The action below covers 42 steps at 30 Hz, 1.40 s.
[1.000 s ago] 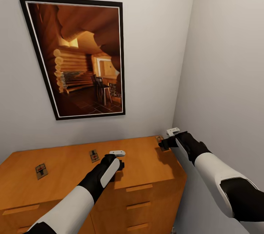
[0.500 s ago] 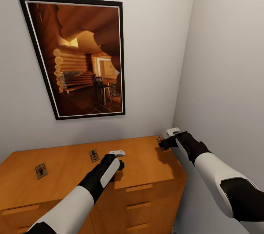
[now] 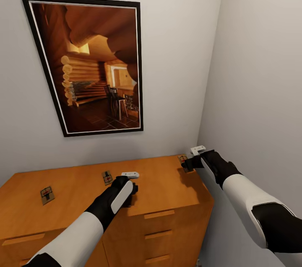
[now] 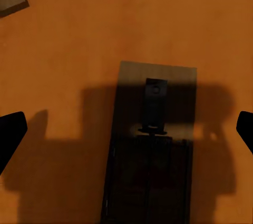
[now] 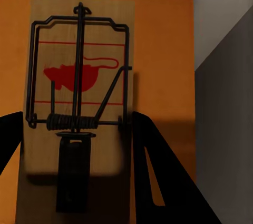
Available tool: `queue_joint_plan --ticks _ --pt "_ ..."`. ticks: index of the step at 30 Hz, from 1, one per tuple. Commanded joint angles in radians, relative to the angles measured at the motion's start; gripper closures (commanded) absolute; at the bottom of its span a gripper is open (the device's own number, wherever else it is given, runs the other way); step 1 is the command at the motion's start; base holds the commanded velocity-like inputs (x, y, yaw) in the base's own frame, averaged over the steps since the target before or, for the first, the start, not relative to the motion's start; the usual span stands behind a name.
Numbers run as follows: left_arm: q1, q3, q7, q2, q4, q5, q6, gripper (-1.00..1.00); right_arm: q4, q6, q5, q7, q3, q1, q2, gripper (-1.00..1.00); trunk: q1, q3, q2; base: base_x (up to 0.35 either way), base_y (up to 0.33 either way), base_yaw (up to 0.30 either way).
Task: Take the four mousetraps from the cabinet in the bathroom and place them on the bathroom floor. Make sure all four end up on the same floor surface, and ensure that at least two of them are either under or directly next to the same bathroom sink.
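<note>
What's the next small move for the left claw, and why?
Probably lower the left claw straight down and close. In its wrist view the fingers stand wide apart on either side of a mousetrap lying flat on the cabinet, its shadow right over the trap, so it looks centred but not yet gripping.

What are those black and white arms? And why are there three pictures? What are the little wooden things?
It is a robot's two arms in a computer-made bathroom. The big picture comes from a camera on its head. The two dark pictures come from cameras near each gripper. On the orange cabinet lie mousetraps: small boards with wire springs. The left gripper hangs open over one mousetrap, fingers on either side, holding nothing yet. The right gripper is closed on another trap, the one with a red mouse drawing, at the cabinet's corner. Two more traps wait further left.
</note>
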Motion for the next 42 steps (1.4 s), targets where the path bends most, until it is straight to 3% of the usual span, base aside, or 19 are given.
queue_joint_plan --ticks 1,26,32,42 --pt "-0.001 -0.004 0.010 0.001 -0.001 0.011 0.001 -1.00 -0.002 0.005 0.005 0.007 0.003 -0.001 -0.001 1.00 0.000 -0.002 -0.002 0.000 0.000 0.000" --pt "-0.001 -0.004 -0.003 -0.010 -0.001 0.017 0.009 -1.00 -0.001 0.005 0.005 0.007 0.003 -0.001 -0.001 1.00 0.000 -0.002 -0.002 0.000 0.000 0.000" --pt "-0.001 -0.004 -0.004 -0.010 -0.001 0.017 0.008 -1.00 -0.001 0.004 0.005 0.007 0.003 -0.001 -0.001 1.00 0.023 -0.021 -0.044 0.000 0.000 0.000" --pt "-0.001 -0.003 -0.004 -0.009 -0.001 0.017 0.008 -1.00 0.000 0.004 0.005 0.006 0.003 -0.001 -0.001 1.00 0.023 -0.021 -0.044 0.000 0.000 0.000"
